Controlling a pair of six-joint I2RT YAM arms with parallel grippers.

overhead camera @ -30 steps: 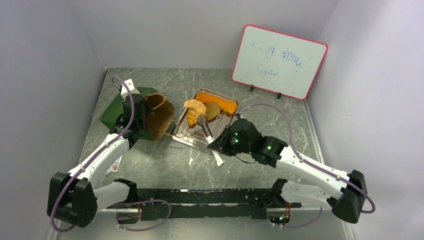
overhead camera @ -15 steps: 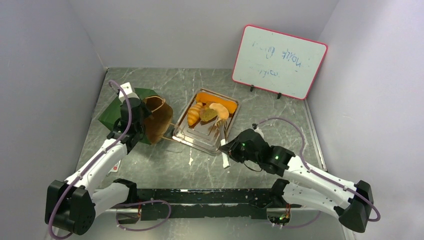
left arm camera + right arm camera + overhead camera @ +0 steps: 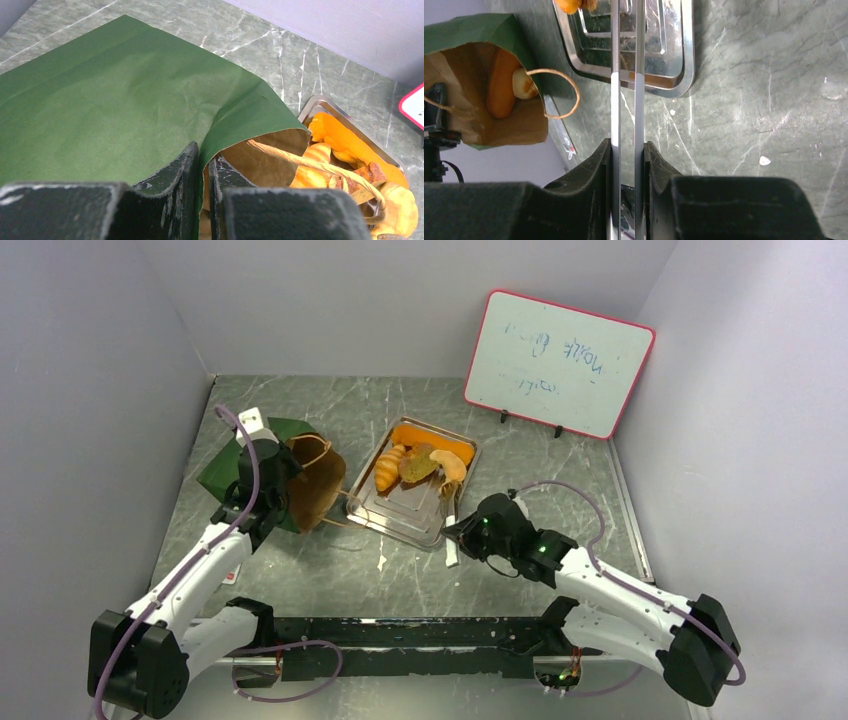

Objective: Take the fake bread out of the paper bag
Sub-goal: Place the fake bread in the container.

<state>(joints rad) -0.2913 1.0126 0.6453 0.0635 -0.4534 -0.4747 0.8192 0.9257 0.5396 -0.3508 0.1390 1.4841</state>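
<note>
Paper bag (image 3: pixel 519 127) holds fake bread (image 3: pixel 500 85); tray (image 3: pixel 400 512) holds more.

- Left arm (image 3: pixel 195 565) — white links, black joints: reaches forward from its base at the near left, with the wrist out at the far end.
- Left black two-finger gripper (image 3: pixel 202 167): jaws pressed close together, pinching the rim wall of the dark green paper bag with brown kraft lining (image 3: pixel 125 100).
- Right arm (image 3: pixel 620 590): runs from its base at the near right inward towards the middle, forearm low.
- Right black two-finger gripper (image 3: pixel 626 155) — jaws narrowed on the slim metal tongs (image 3: pixel 615 100), both blades clamped between the fingers.
</note>
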